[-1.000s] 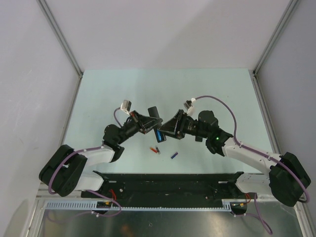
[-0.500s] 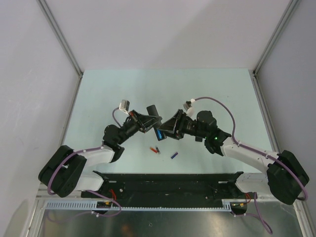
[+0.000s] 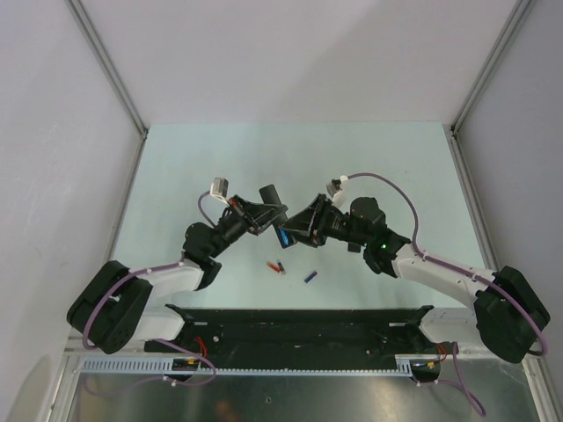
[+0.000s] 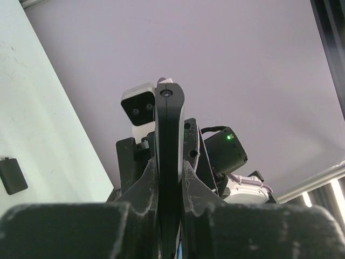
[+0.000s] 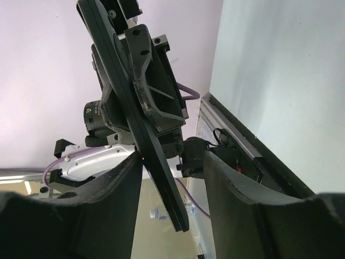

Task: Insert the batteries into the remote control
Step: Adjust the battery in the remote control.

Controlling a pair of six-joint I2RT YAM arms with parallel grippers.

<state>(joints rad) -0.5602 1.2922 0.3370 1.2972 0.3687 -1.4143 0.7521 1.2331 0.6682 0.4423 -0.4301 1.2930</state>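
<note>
Remote control (image 4: 170,129): black plastic, smooth, faint sheen along its edge.
Left gripper (image 4: 170,167), clamped on the remote: fingers (image 4: 144,189) black plastic, matt, scuffed with pale scratches.
Table (image 3: 176,167), under the remote: pale green, matt, lightly marked.
Red battery (image 3: 276,266), on the table near the remote: silvery metal end.
Blue battery (image 3: 310,276), beside it: finish too small to judge.
Cable (image 3: 396,189), right of the remote: smooth purple sheath.

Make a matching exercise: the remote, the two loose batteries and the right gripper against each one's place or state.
1 remote control
2 red battery
3 blue battery
4 right gripper

a open
b on the table, right of the other battery
c clamped in the left gripper
d on the table, left of the other battery

Pairs: 1-c, 2-d, 3-b, 4-a
</note>
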